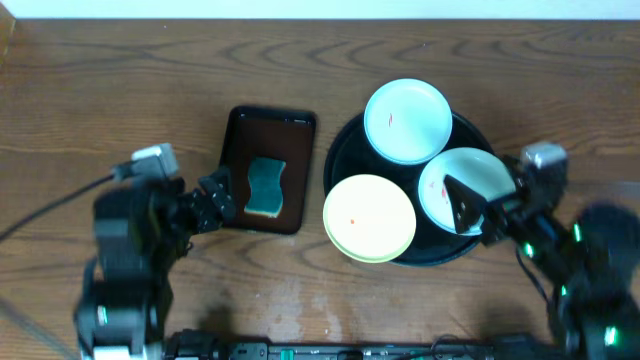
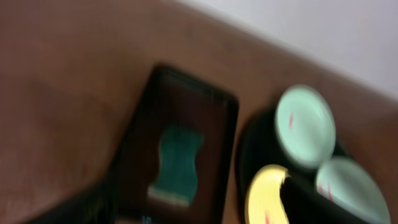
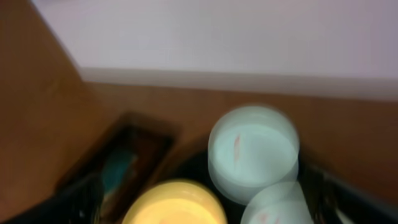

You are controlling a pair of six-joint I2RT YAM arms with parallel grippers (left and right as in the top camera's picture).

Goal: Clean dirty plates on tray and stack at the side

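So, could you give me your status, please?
Left end effector, right end effector open, empty. Three small red-smeared plates on glossy black round tray. Teal sponge untouched.

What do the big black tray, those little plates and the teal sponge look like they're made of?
Black tray: probably plastic, smooth dark raised rim. Plates: plastic or glazed ceramic, can't tell; smooth, pastel, thin-edged. Sponge: soft foam, going by its matte teal wavy block.

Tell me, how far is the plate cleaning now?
Done: nothing visible. The yellow plate, the top plate and the right plate lie on the black tray with red smears; no stack beside it. In hand: the left claw is open near the sponge, the right claw open above the right plate, both empty. Left: wipe and stack all three.
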